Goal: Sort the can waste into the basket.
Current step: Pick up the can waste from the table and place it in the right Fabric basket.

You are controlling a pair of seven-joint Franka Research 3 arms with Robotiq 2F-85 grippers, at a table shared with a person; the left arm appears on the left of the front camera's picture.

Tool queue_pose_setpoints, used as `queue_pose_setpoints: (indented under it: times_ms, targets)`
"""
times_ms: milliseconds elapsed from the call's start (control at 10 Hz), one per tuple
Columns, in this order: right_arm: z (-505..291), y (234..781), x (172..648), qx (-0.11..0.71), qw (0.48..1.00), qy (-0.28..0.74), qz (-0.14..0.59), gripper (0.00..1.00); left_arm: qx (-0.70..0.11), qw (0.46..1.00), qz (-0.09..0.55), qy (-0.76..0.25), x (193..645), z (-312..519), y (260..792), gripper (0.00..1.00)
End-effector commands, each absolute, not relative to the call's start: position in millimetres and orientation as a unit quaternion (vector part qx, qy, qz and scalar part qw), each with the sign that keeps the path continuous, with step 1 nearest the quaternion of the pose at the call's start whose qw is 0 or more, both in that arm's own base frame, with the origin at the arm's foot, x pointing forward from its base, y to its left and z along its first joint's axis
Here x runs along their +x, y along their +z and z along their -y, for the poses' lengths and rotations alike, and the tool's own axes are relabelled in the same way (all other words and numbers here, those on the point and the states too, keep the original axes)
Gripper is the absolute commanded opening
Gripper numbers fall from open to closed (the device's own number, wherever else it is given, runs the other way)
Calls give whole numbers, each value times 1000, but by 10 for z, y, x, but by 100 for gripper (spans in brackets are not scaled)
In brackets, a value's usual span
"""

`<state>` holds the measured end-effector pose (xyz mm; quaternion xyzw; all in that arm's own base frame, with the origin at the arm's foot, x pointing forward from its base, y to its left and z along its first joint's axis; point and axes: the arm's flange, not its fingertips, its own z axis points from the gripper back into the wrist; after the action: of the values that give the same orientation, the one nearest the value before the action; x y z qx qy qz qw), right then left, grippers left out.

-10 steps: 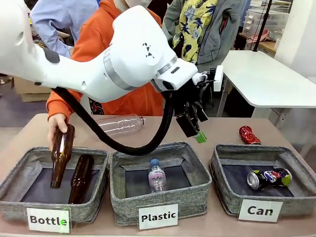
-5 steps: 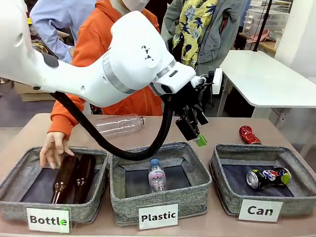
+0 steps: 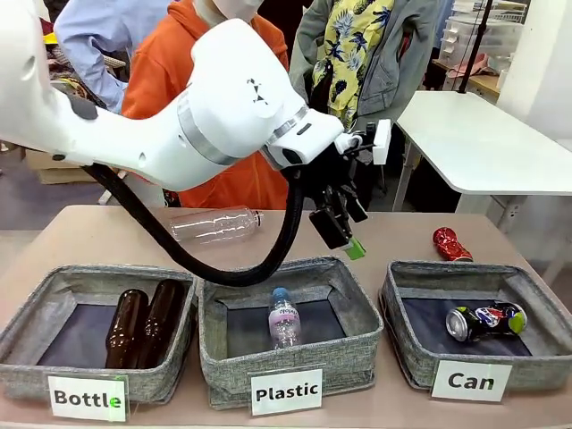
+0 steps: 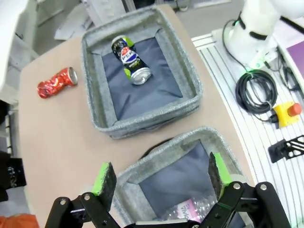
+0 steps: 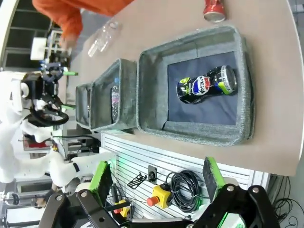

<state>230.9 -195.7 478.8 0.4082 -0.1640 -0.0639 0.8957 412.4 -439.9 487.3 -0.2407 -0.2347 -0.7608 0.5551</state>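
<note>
A dark can with a green top and colourful print (image 3: 487, 322) (image 4: 130, 59) (image 5: 206, 84) lies on its side on the dark floor of the grey fabric basket labelled "Can" (image 3: 407, 353) (image 4: 142, 126) (image 5: 199, 130). A crushed shiny red can (image 3: 450, 244) (image 4: 57, 82) (image 5: 214, 9) lies on the tabletop just behind that basket. My left gripper (image 3: 344, 237) (image 4: 161, 173) hangs open and empty above the far rim of the middle bin, left of the basket. My right gripper (image 5: 156, 176) is open and empty, high off the table's near edge beside the basket.
The middle bin, labelled "Plastic" (image 3: 286, 391), holds a small clear bottle (image 3: 284, 317). In the left "Bottle" bin (image 3: 85, 398) lie two brown bottles (image 3: 143, 322). A clear plastic bottle (image 3: 214, 223) lies on the table behind the bins. A person in an orange top (image 3: 165, 71) stands at the far side.
The person's hand laid a brown bottle down in the Bottle bin and pulled away. My left gripper has barely moved. The cans have not moved.
</note>
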Motion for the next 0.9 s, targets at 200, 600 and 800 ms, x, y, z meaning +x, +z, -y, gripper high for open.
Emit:
queue_pose_setpoints:
  times_ms: [200, 600, 800]
  targets:
    - [1234, 4732, 2639, 417, 900, -24, 126, 100, -297, 661, 198, -660, 4043, 3074, 5005, 100]
    - [320, 4634, 2914, 507, 859, 24, 68, 100, -401, 801, 208, -393, 3628, 974, 4946, 100]
    - [216, 4559, 3063, 566, 824, 22, -6, 100, -472, 832, 190, -219, 3431, -72, 4617, 100]
